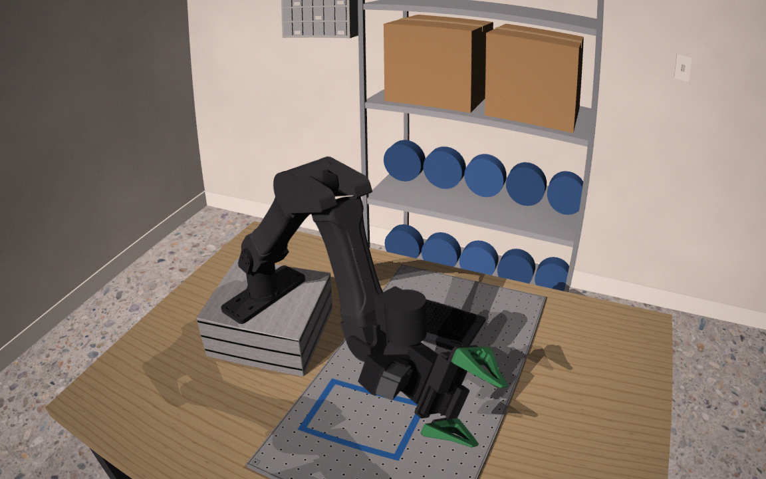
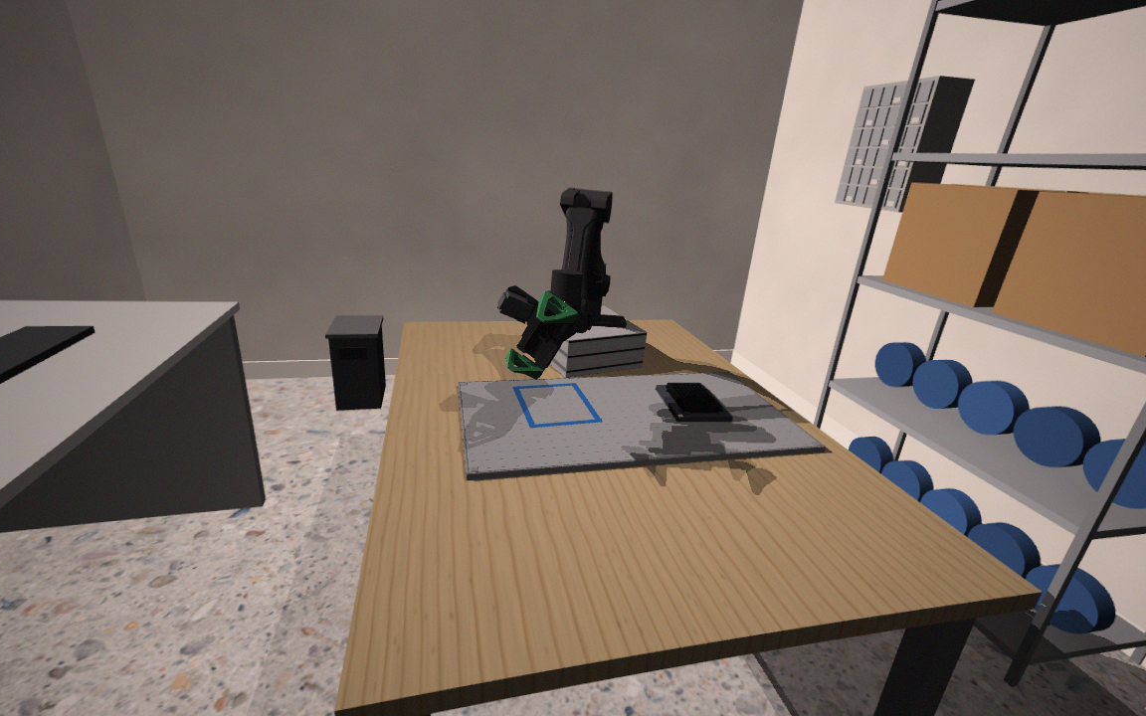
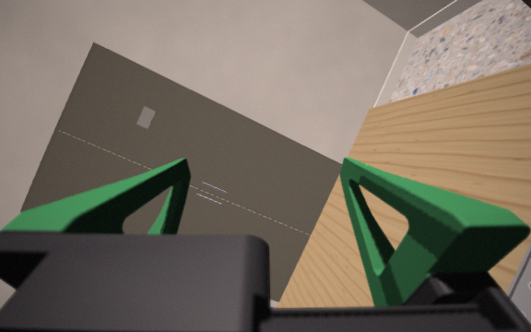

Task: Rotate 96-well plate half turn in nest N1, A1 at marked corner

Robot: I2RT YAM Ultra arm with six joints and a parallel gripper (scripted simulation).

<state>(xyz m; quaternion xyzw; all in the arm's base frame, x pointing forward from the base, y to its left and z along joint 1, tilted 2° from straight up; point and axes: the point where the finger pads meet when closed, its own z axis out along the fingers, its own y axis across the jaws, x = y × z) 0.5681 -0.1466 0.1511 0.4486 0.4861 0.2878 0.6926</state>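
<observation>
Black 96-well plate [image 2: 692,400] lies on the grey perforated deck [image 2: 559,449], right of frame centre on your wooden bench [image 2: 649,552]; green-fingered pincer [image 2: 537,333] hangs upper-left of it, spread wide, gripping nothing.

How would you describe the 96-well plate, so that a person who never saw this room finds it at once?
Start at the wooden table and find the grey perforated deck lying on it. On the deck, at the end nearer the shelf rack, sits a low black rectangular plate. The other end of the deck holds only a blue taped outline, flat and unfilled, so the plate is the one raised dark object there.
</observation>
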